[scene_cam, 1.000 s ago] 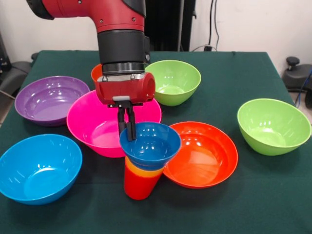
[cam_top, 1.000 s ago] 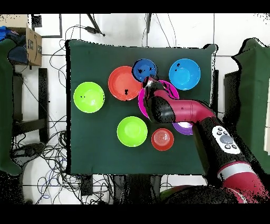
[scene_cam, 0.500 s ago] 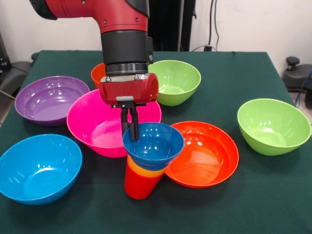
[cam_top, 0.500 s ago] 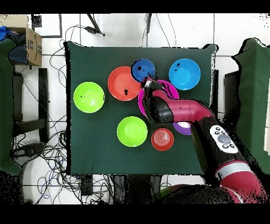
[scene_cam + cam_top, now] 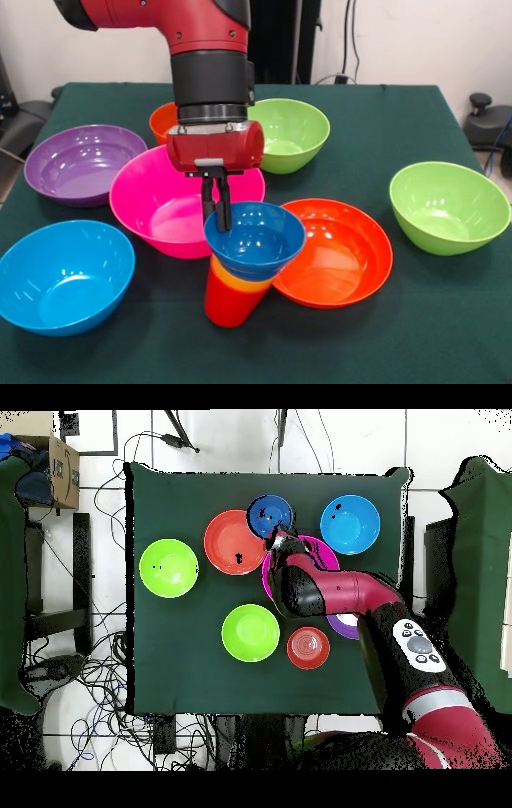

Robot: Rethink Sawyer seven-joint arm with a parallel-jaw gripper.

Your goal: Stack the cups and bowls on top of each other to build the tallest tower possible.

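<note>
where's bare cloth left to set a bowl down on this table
Bare cloth lies along the front edge right of the tower, below the large orange-red bowl, and at the far right corner behind the lime green bowl. The left half is crowded: purple, pink and light blue bowls nearly touch.

Dark green tablecloth, small blue bowl, red cup, pink bowl, purple bowl

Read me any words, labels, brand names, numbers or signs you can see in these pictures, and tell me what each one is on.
No text can be read in either view.
The bowls, the cups and the green table cloth are plain, with no print showing.
The red arm shows no readable marking.
The cardboard box beside the table in the overhead view has faint marks on it, too small to read.
</note>
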